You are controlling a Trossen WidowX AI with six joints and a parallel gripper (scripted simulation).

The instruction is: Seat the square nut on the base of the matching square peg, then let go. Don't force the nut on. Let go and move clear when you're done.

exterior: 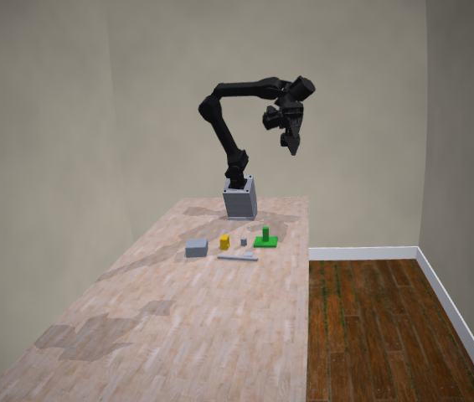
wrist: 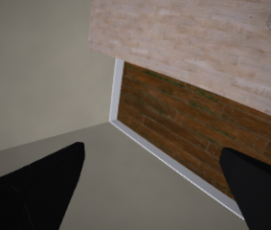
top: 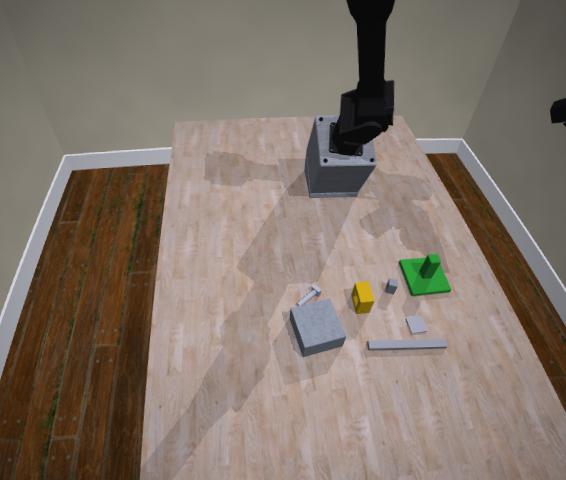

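Fingers of the black hand [exterior: 291, 145] stand wide apart, gripping nothing, high above the pale wooden table [top: 211, 413]. Below, the yellow square nut [top: 362, 297] rests beside the green square peg [top: 431, 265] — likely light, stiff, best pinched across flat sides. Only the wrist view misses both.

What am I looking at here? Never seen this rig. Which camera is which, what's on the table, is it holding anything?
One black robot arm on a grey pedestal, gripper open and holding nothing, raised well above the wooden table. The top view looks down from overhead, the exterior view from the table's far end, and the wrist view between the fingers. On the table: yellow square nut, green square peg on its base, grey block, bolt, small cube, flat tile, long bar.
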